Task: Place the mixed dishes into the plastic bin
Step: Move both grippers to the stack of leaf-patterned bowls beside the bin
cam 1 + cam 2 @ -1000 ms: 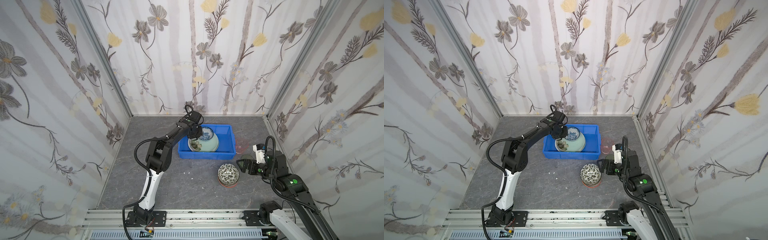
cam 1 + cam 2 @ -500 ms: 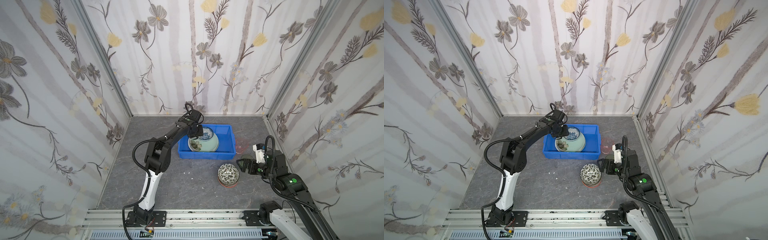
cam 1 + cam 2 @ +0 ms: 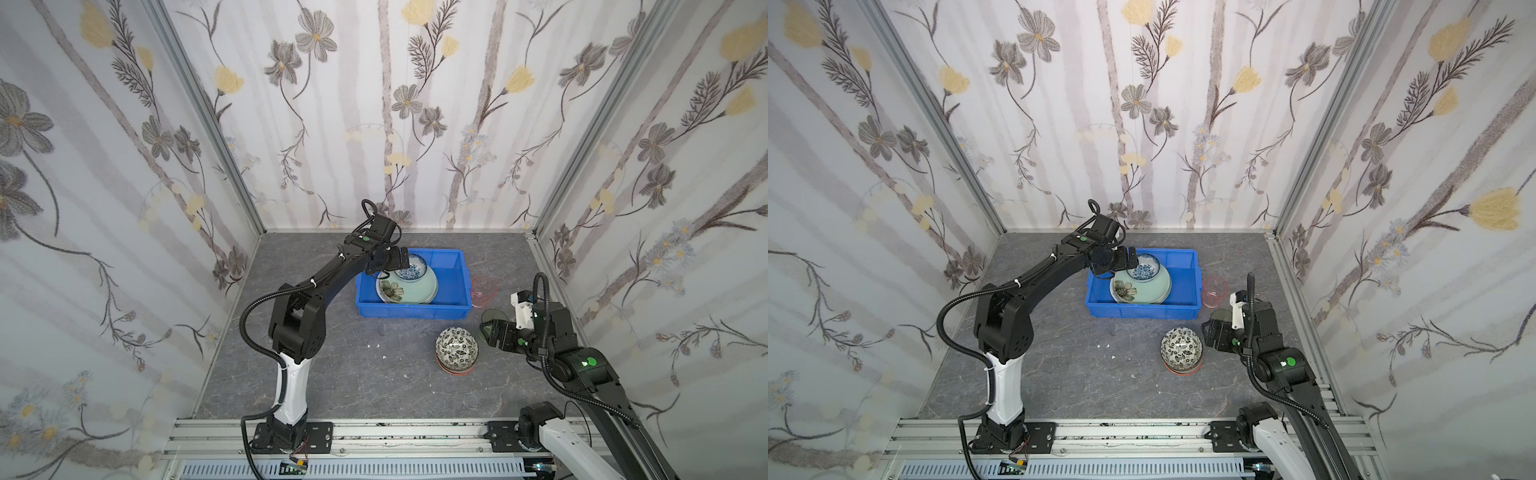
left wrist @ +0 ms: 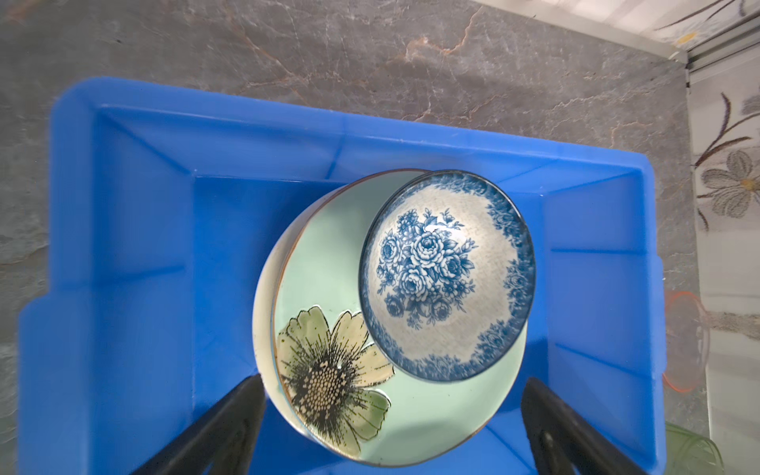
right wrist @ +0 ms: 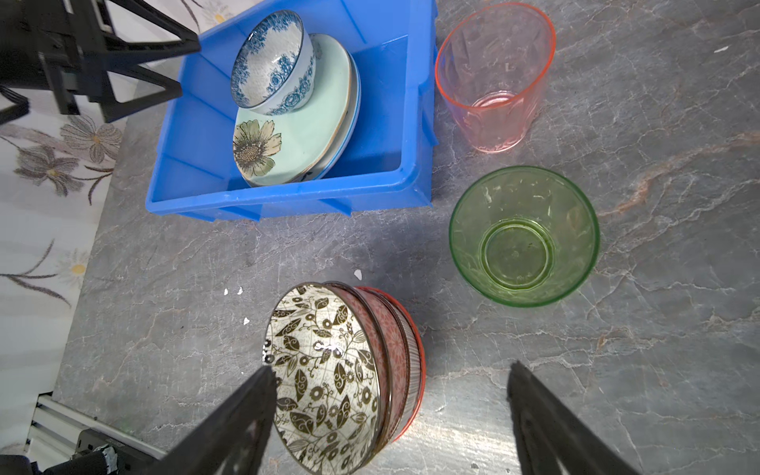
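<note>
Blue-white bowl (image 4: 446,275) sits off-centre on the mint plate (image 4: 312,255) inside the blue bin (image 4: 123,205), so it may slide. Left pincer (image 4: 392,380) hangs over it, spread wide and empty. Black-white bowl (image 5: 325,370) tops a stack on the worktop (image 5: 617,370). Right pincer (image 5: 390,368) is spread and empty, just to the right of the stack and clear of it.

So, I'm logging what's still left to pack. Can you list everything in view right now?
bin: one, blue, towards the back of the table
plates: a stack, mint green flowered one on top, exact count unclear, in the bin
blue bowl: one, blue and white, on the plates
bowl stack: about four, black and white on top, on the table in front of the bin
pink cup: one, on the table beside the bin
green cup: one, on the table near the pink cup
left gripper: black, open, over the bin
right gripper: black, open, by the bowl stack
</note>
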Controlling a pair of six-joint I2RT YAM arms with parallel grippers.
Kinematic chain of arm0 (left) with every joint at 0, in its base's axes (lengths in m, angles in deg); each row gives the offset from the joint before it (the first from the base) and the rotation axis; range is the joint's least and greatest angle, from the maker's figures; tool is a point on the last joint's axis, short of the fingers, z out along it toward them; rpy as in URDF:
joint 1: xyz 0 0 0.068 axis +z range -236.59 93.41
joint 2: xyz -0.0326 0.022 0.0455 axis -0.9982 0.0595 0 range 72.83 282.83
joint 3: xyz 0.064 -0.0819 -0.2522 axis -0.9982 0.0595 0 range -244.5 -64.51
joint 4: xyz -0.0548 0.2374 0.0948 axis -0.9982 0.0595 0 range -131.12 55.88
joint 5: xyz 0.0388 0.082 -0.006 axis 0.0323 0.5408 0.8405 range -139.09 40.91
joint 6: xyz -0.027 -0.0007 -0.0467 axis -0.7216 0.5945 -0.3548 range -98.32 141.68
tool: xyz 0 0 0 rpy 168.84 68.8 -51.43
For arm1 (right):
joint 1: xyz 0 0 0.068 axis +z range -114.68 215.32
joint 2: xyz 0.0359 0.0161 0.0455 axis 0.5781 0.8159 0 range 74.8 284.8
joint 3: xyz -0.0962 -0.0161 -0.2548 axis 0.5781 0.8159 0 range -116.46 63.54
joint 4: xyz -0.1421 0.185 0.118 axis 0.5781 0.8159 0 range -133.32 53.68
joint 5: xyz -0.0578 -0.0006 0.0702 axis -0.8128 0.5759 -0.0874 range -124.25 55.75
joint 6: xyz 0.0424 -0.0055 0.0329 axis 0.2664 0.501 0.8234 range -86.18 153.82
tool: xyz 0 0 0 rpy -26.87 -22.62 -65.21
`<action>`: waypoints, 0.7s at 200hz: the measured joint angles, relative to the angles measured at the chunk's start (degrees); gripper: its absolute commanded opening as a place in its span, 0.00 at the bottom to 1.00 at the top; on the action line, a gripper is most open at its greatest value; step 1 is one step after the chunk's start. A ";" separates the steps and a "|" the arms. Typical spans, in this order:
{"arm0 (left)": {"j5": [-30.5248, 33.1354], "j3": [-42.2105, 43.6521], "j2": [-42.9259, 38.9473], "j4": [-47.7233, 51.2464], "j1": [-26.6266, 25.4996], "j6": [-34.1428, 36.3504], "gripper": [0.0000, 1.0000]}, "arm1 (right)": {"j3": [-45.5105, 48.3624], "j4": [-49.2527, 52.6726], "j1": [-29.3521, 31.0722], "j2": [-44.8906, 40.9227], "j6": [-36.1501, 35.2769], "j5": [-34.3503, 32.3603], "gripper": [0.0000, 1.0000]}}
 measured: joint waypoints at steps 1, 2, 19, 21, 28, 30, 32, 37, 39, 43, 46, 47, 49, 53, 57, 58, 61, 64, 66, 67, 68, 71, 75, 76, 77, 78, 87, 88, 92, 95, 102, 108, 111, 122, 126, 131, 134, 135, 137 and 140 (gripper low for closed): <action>0.00 0.13 -0.28 0.00 0.00 0.02 1.00 | 0.00 0.07 0.02 0.00 0.00 0.00 0.79; 0.00 0.20 -0.44 0.00 0.00 0.04 1.00 | 0.00 0.11 0.02 0.00 0.02 0.00 0.79; -0.50 1.73 -3.28 -0.09 0.00 0.11 1.00 | 0.00 1.25 0.79 0.31 0.39 -0.07 0.76; -0.63 1.92 -3.61 -0.09 0.00 0.11 1.00 | 0.00 1.38 0.96 0.42 0.37 -0.04 0.76; -1.33 2.69 -4.76 -0.07 -0.02 0.11 1.00 | -0.13 2.05 1.68 0.85 0.37 -0.04 0.74; -1.46 2.95 -5.14 -0.09 -0.09 0.11 1.00 | -0.15 2.16 1.97 1.05 0.37 -0.07 0.74; -1.53 3.21 -5.46 -0.11 -0.13 0.11 1.00 | -0.17 2.23 2.12 1.16 0.37 -0.11 0.74; -1.55 3.85 -6.32 -0.11 -0.26 0.11 1.00 | -0.24 2.36 2.84 1.60 0.37 -0.39 0.73; -1.55 4.11 -6.64 -0.11 -0.31 0.11 1.00 | -0.26 2.43 3.15 1.81 0.39 -0.55 0.72; -1.53 4.63 -7.34 -0.07 -0.46 0.09 1.00 | -0.28 2.47 3.78 2.21 0.39 -0.76 0.70; -1.53 5.03 -7.80 -0.09 -0.57 0.09 1.00 | -0.31 2.49 4.17 2.47 0.39 -0.92 0.68; -1.57 5.25 -8.09 -0.09 -0.63 0.09 1.00 | -0.37 2.54 4.39 2.62 0.39 -0.98 0.68; -1.60 5.44 -8.35 -0.09 -0.72 0.09 1.00 | -0.48 2.71 4.76 2.84 0.39 -1.11 0.67; -1.60 6.08 -9.09 -0.09 -0.92 0.09 1.00 | -0.81 3.06 5.31 3.32 0.42 -1.53 0.66; -1.73 6.71 -9.88 -0.07 -1.20 0.09 1.00 | -1.27 3.34 6.03 3.91 0.63 -1.95 0.66; -1.75 6.93 -10.12 -0.07 -1.29 0.09 1.00 | -1.40 3.34 6.25 4.09 0.68 -2.05 0.66; -1.81 7.37 -10.67 -0.07 -1.51 0.09 1.00 | -1.62 3.34 6.64 4.44 0.85 -2.19 0.66; -1.92 7.82 -11.21 -0.09 -1.75 0.09 1.00 | -1.84 3.28 7.08 4.79 0.87 -2.32 0.66; -1.92 8.13 -11.58 -0.11 -1.88 0.09 1.00 | -2.01 3.30 7.37 5.01 0.85 -2.36 0.66; -1.95 8.24 -11.72 -0.11 -1.95 0.09 1.00 | -2.12 3.28 7.56 5.16 0.87 -2.43 0.65; -1.95 8.46 -11.98 -0.11 -2.08 0.09 1.00 | -2.16 3.28 7.67 5.25 0.87 -2.47 0.65; -1.97 9.03 -12.61 -0.15 -2.36 0.09 1.00 | -2.38 3.28 8.22 5.70 0.90 -2.89 0.65; -2.01 9.64 -13.29 -0.11 -2.69 0.07 1.00 | -2.60 3.28 8.70 6.23 0.94 -3.19 0.65; -2.03 9.75 -13.42 -0.11 -2.75 0.04 1.00 | -2.64 3.28 8.90 6.47 0.94 -3.39 0.65; -2.08 9.99 -13.68 -0.11 -2.91 0.04 1.00 | -2.67 3.28 9.01 6.58 0.94 -3.50 0.65; -2.08 10.10 -13.79 -0.11 -2.97 0.04 1.00 | -2.73 3.28 9.20 6.80 0.94 -3.63 0.65; -2.12 11.93 -15.50 -0.33 -3.89 -0.07 1.00 | -3.08 3.34 10.16 8.22 0.94 -4.50 0.64; -2.12 12.09 -15.63 -0.33 -3.98 -0.09 1.00 | -3.13 3.34 10.23 8.35 0.94 -4.52 0.64; -2.10 12.96 -16.35 -0.46 -4.44 -0.09 1.00 | -3.32 3.45 10.45 9.14 0.94 -4.74 0.63; -2.08 13.53 -16.79 -0.48 -4.74 -0.11 1.00 | -3.50 3.52 10.54 9.68 0.90 -5.03 0.62; -1.92 14.93 -17.81 -0.50 -5.57 -0.20 1.00 | -3.69 3.50 10.69 11.08 0.81 -5.57 0.60; -1.90 16.35 -18.73 -0.72 -6.38 -0.44 1.00 | -3.74 3.54 10.95 12.02 0.81 -6.27 0.59; -1.88 16.98 -19.12 -0.83 -6.75 -0.55 1.00 | -3.74 3.61 10.99 12.35 0.81 -6.54 0.58; -1.27 19.56 -20.81 -1.16 -8.20 -1.40 1.00 | -3.76 3.72 11.26 13.29 0.72 -6.91 0.56; -0.94 20.68 -21.59 -1.55 -8.85 -1.75 1.00 | -3.76 3.67 11.34 13.64 0.61 -6.91 0.54; -0.44 22.14 -22.64 -2.14 -9.64 -2.08 1.00 | -3.74 3.61 11.43 14.03 0.24 -6.95 0.53; 0.00 23.02 -23.30 -2.38 -10.03 -2.32 1.00 | -3.72 3.56 11.50 14.27 0.11 -7.06 0.52; 0.15 23.45 -23.67 -2.47 -10.25 -2.51 1.00 | -3.69 3.56 11.52 14.32 0.11 -7.08 0.51; 0.35 24.09 -24.15 -2.71 -10.56 -2.75 1.00 | -3.67 3.52 11.56 14.47 0.11 -7.13 0.50; 0.63 24.94 -24.83 -3.02 -10.93 -3.13 1.00 | -3.61 3.45 11.61 14.67 0.07 -7.23 0.49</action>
